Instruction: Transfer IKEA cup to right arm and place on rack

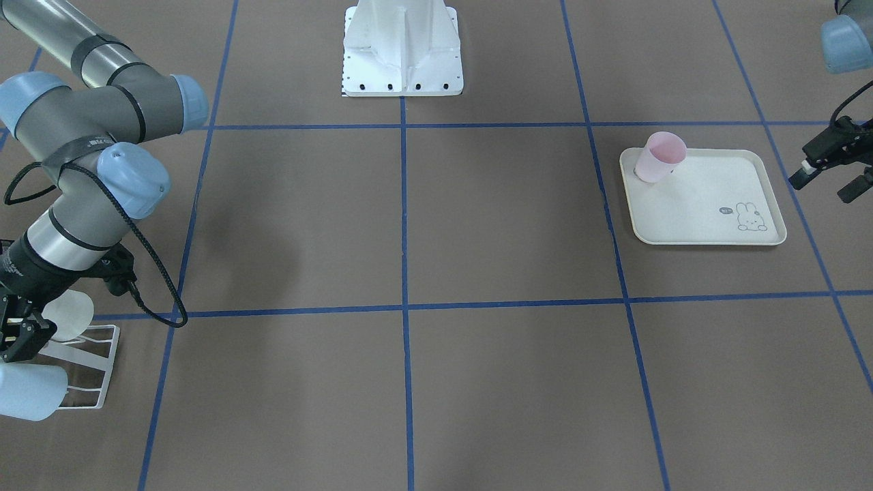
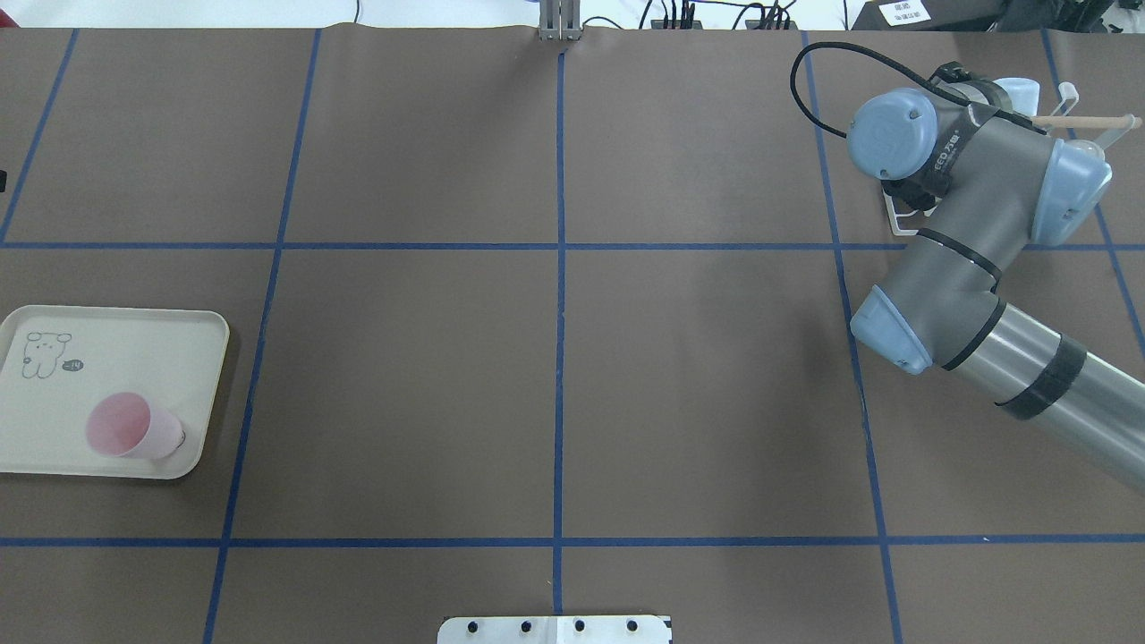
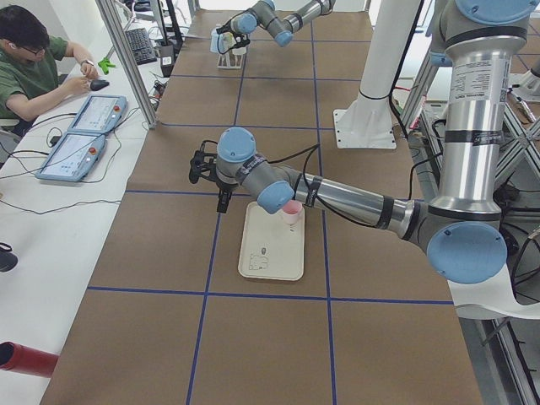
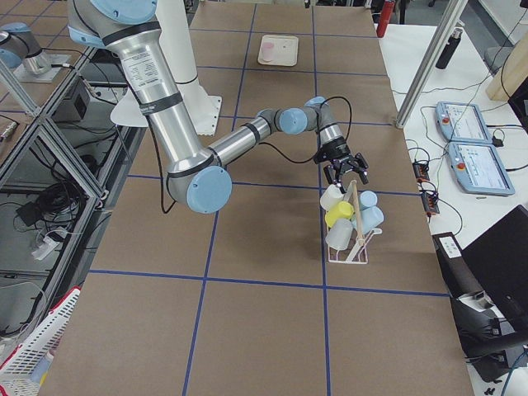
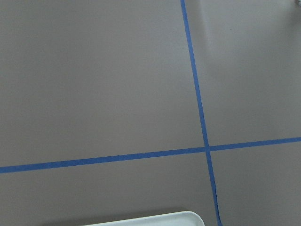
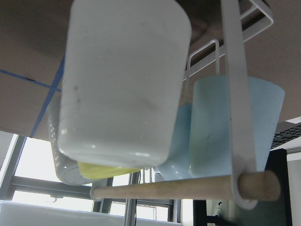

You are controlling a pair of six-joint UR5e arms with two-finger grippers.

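1. The right gripper (image 4: 348, 176) hovers just over the top of the rack (image 6: 234, 103). In the right-side view its fingers are spread wide with nothing between them.
2. A white cup (image 6: 122, 80) sits on the rack directly under that gripper, base towards the wrist camera. This placement looks done, or all but done.
3. Lower on the rack hang a yellow cup (image 4: 338, 214) and two pale blue cups (image 4: 369, 216), so several cups appear to be racked already.
4. A pink cup (image 1: 659, 157) is well apart from the rack, at the opposite end of the table. It stands mouth-up in a corner of a tray (image 1: 709, 204) and looks to be the one cup left to hand over and hang.
5. The left gripper (image 1: 825, 185) is also far from the rack. It hangs near the pink cup without touching it, fingers wide apart and empty.
6. Hard to make out:
   - The right arm covers most of the rack from overhead.
   - The picture edge cuts the right gripper in the front-facing view.
   - The right wrist camera shows no fingers.
   - I cannot tell which prong carries the white cup, or whether it is fully seated.
   - The left wrist camera shows only table and a tray corner.
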